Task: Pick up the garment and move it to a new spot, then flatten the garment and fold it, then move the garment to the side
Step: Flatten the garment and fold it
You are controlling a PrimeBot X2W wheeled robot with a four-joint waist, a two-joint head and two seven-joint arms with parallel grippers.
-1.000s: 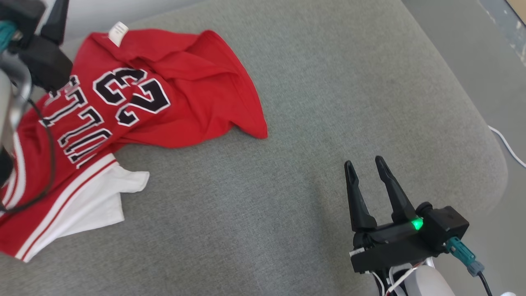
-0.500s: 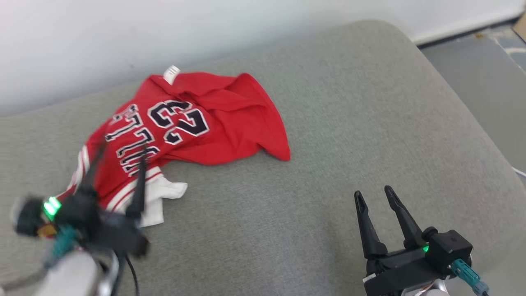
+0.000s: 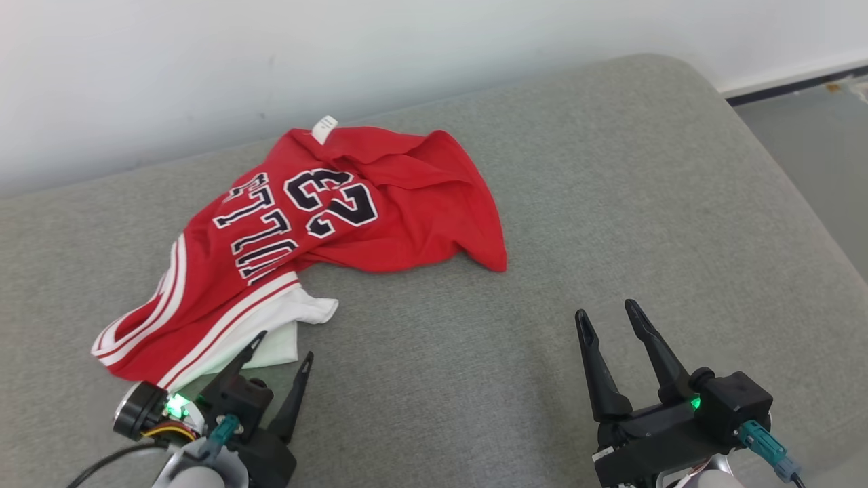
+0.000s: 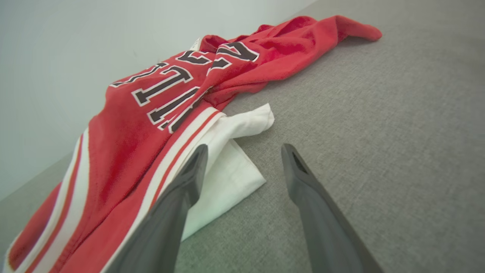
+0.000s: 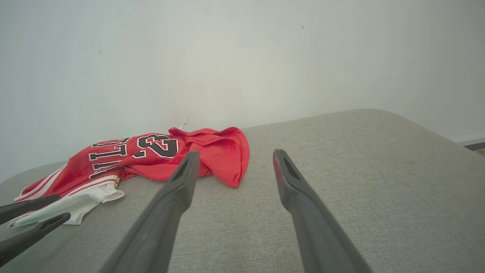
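Grey upholstered cushion set against a pale wall carries the red jersey, which lies crumpled on the cushion's left half, close to the wall. Its long axis runs diagonally in the head view. The striped end with a white piece lies nearest the robot at the left, and the bunched red end points away to the right. A white label sits at the far edge, and the number 23 reads upside down from the head. The left gripper has its fingers spread and holds nothing, its tips just beside the white piece. The left wrist view puts one finger over the striped edge; whether it touches cannot be told. The right gripper is likewise spread and empty over bare cushion, well apart from the jersey. The right wrist view catches the left gripper's fingertips at its lower left, while the head view takes in grey floor past the cushion's right end.
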